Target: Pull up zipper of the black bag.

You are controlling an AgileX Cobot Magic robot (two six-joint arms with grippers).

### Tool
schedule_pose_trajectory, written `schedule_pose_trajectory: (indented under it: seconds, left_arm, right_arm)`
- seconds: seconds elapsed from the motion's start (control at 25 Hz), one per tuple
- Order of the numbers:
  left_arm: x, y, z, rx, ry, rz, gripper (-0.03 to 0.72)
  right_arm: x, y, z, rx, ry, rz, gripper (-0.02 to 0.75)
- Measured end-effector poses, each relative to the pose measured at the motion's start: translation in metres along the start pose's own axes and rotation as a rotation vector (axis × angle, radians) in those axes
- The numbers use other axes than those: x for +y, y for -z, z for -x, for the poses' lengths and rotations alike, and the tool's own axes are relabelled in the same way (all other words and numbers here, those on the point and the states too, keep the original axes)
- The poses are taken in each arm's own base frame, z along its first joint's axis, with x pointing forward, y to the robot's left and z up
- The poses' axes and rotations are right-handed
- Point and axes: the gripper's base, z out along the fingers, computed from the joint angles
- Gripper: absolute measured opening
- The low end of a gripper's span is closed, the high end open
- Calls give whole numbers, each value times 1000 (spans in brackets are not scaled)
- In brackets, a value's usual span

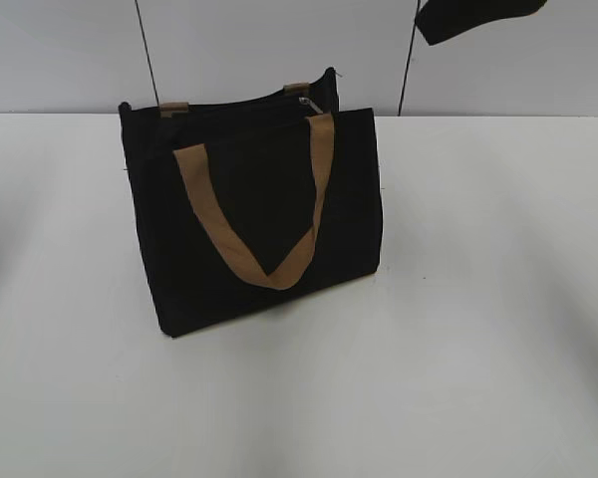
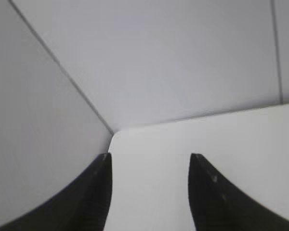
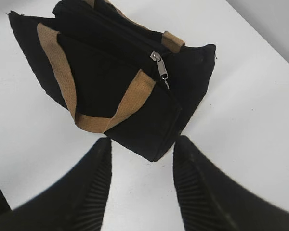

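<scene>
The black bag [image 1: 259, 219] stands upright on the white table, left of centre, with tan strap handles. Its zipper runs along the top edge; the silver slider [image 1: 309, 104] sits near the bag's right end. In the right wrist view the bag [image 3: 135, 96] lies ahead and the slider with its pull [image 3: 160, 67] hangs at the near end of the zip line. My right gripper [image 3: 142, 144] is open and empty, held above the table short of the bag's corner. My left gripper [image 2: 149, 159] is open and empty, far from the bag, facing a table corner and wall.
The white table [image 1: 478, 299] stretches around the bag. A light wall [image 1: 279, 50] with dark vertical seams stands behind. A dark part of the right arm [image 1: 473, 18] shows at the top right. The table's corner [image 2: 116, 134] shows in the left wrist view.
</scene>
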Motion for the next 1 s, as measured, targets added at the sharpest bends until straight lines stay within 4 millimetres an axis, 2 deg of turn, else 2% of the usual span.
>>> schedule_pose_trajectory:
  seconds: [0.08, 0.16, 0.2, 0.28, 0.36, 0.48, 0.64, 0.8, 1.0]
  left_arm:
    - [3, -6, -11, 100, 1, 60, 386]
    - [1, -11, -29, 283, 32, 109, 386]
    - [0, -11, -38, 376, 29, 115, 386]
    - [-9, -10, -46, 524, 133, 69, 382]
    - [-19, -6, -38, 573, 212, -28, 365]
    - [-30, 0, -16, 596, 309, -185, 342]
    - [-30, 9, 4, 659, 342, -267, 336]
    - [-28, 14, 11, 725, 333, -279, 337]
    - [-28, 24, 1, 881, 310, -285, 337]
  right_arm:
    - [1, 2, 0, 0, 3, 1, 325]
    - [2, 3, 0, 2, 5, 1, 325]
    - [2, 4, 0, 2, 5, 1, 325]
    - [2, 4, 0, 0, 5, -1, 325]
    - [2, 5, 0, 1, -2, -3, 325]
    - [0, 7, -3, 34, -57, -31, 325]
    - [-8, 10, -19, 199, -256, -151, 325]
    - [-26, 21, -41, 335, -520, -329, 325]
    - [-52, 40, -61, 348, -655, -438, 325]
